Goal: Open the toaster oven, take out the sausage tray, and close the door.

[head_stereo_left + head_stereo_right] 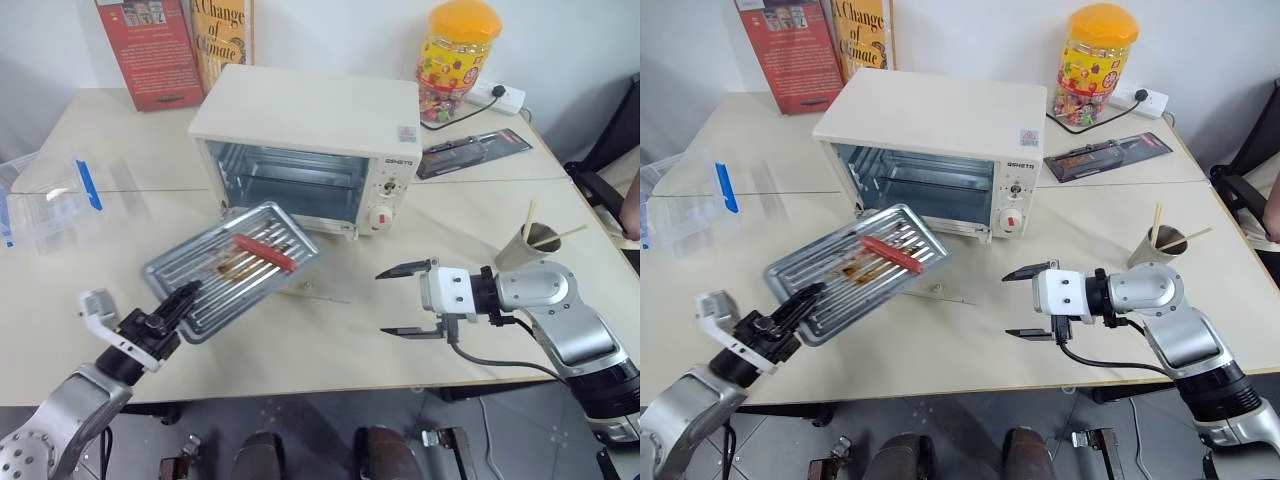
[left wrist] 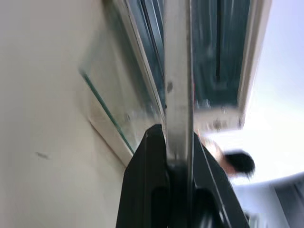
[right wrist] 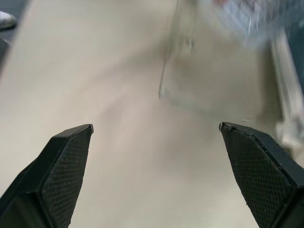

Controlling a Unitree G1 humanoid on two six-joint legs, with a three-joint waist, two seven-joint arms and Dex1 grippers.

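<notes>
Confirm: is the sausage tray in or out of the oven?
Out. The left claw holds the sausage tray tilted above the table, before the toaster oven.

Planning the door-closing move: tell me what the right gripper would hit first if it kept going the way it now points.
The right gripper, jaws open, points toward the robot's left, across the table. Likely first in line is the sausage tray, held raised by the left gripper. Depth is unclear, so it might pass beneath it.

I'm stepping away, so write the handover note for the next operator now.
Left pincer: shut on the tray's near edge, tray held tilted in the air before the oven, sausage on it.
Right pincer: open, empty, over the table, pointing toward the oven.
Done: door open, lying down flat; tray out.
Left: set the tray down, close the door.
</notes>
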